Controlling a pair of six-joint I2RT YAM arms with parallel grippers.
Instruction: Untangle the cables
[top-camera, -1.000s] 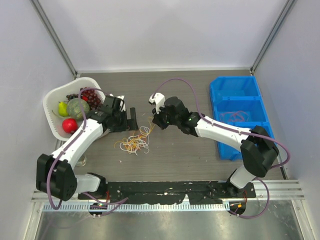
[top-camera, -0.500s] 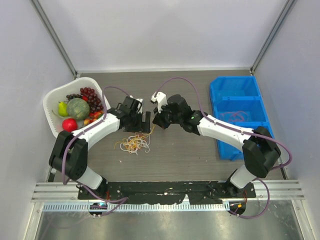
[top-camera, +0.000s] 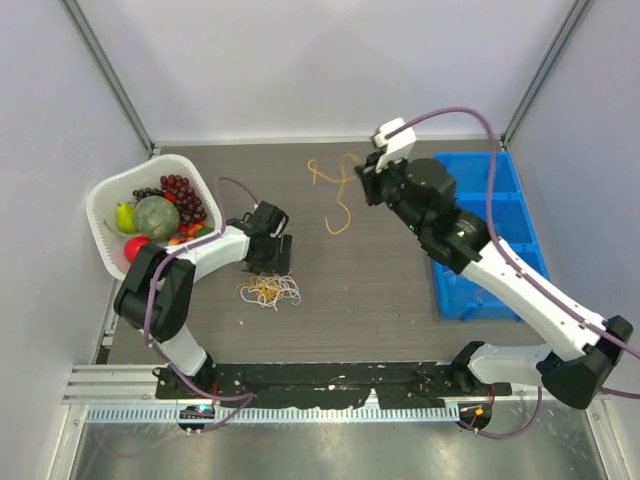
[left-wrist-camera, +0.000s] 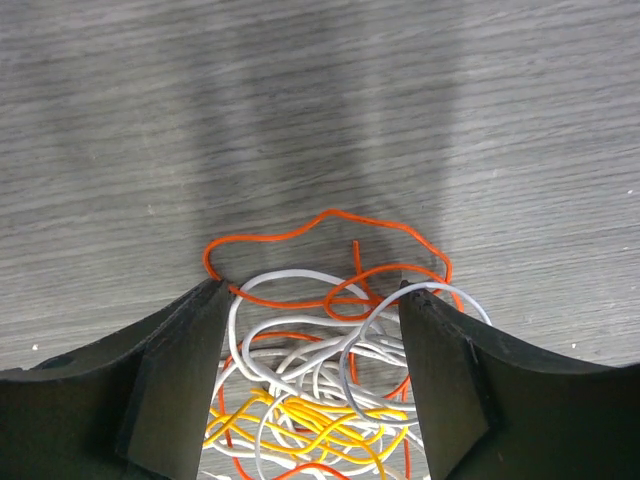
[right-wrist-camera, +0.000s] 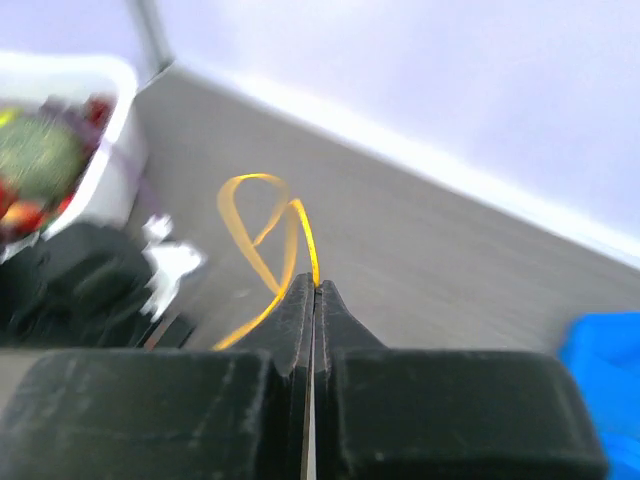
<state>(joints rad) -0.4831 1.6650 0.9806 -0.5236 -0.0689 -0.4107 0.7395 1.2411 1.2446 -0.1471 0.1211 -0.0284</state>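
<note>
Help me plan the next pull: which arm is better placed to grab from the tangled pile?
Left. The left gripper is open astride the tangled pile of thin orange, white and yellow cords; the right gripper is shut on a lifted yellow cord.

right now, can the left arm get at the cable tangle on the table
Probably yes: the left gripper is open astride the cable tangle, nothing between, and the right gripper holds a yellow cable well away.

My top camera looks down from high behind me. My left wrist camera hangs close over the cable pile (left-wrist-camera: 310, 400). My right one faces between 10 and 11 o'clock, past the yellow cable (right-wrist-camera: 255, 178) to the back wall. Top view shares all three.
</note>
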